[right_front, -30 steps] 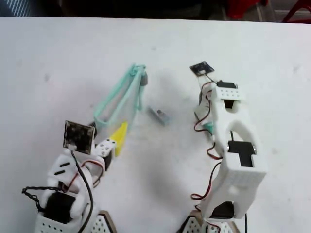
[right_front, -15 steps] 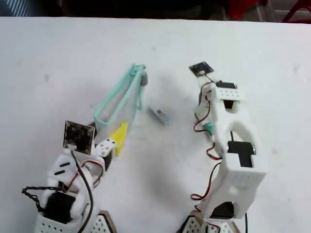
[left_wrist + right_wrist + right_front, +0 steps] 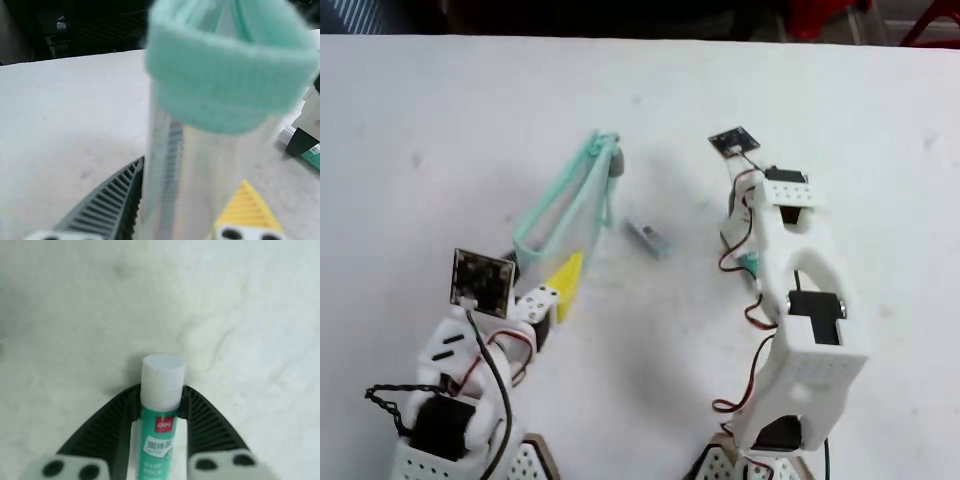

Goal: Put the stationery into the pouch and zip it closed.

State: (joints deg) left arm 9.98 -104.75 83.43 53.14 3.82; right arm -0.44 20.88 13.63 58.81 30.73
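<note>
While the left end effector [image 3: 192, 172] was clamped on the pouch [image 3: 225, 75], its dark grey finger [image 3: 117, 200] and yellow finger [image 3: 245, 205] pressed the clear wall from either side. The mint-green fabric trim [image 3: 200, 30] of the pouch stood just ahead of those fingertips, close to the wrist camera.

Seen from above, the pouch ran forward from that end effector across the white table [image 3: 440, 120]. Its near end was pinched in the grip and its far end lay well ahead. The two green edges along its top stood apart, so the mouth looked open. The zip slider could not be made out.

The right end effector [image 3: 161, 392] was closed on a glue stick [image 3: 160, 435]. Its black fingers [image 3: 107, 427] sat tight against both sides of the green-labelled body. The white cap [image 3: 162, 372] poked out just beyond the fingertips, pointing forward and to the left. Whether the cap touched the surface could not be told.

A small grey object [image 3: 648, 237] lay flat on the table between the two end effectors. It was ahead of the left one and off to its right, just beside the far half of the pouch without touching it. It was too small to name more exactly. The glue stick and its end effector were well apart from the pouch.
</note>
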